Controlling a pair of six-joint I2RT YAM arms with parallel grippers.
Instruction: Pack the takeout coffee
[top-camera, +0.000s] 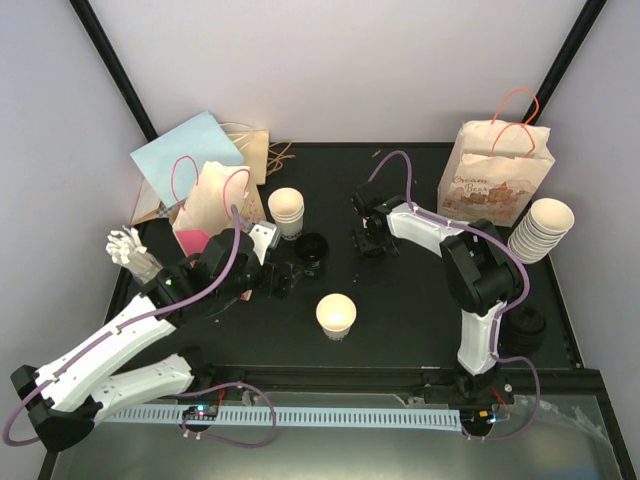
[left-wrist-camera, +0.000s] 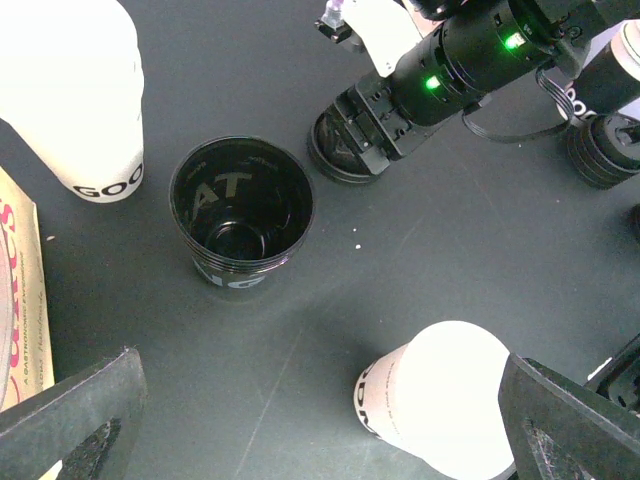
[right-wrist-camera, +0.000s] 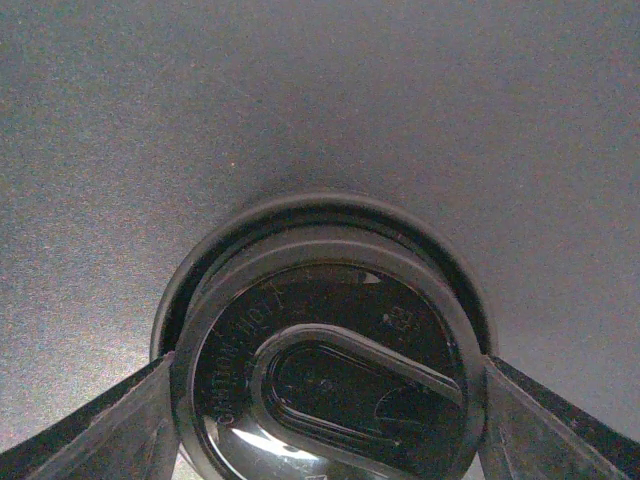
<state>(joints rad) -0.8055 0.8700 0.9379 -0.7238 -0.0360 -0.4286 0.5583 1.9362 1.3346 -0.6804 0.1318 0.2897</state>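
Observation:
An open black cup (top-camera: 312, 250) stands upright mid-table; it also shows in the left wrist view (left-wrist-camera: 240, 205). A white cup (top-camera: 336, 315) stands upright in front of it and shows in the left wrist view (left-wrist-camera: 445, 400). My right gripper (top-camera: 366, 240) is shut on a black lid (right-wrist-camera: 330, 380), low at the table just right of the black cup; the lid also shows in the left wrist view (left-wrist-camera: 338, 150). My left gripper (left-wrist-camera: 325, 440) is open and empty, left of the black cup (top-camera: 272, 275).
A stack of white cups (top-camera: 287, 210) stands behind the black cup. A printed paper bag (top-camera: 495, 175), a leaning cup stack (top-camera: 540, 230) and spare black lids (top-camera: 525, 330) are at the right. A pink-handled bag (top-camera: 210, 205) and white stirrers (top-camera: 130, 250) are at the left.

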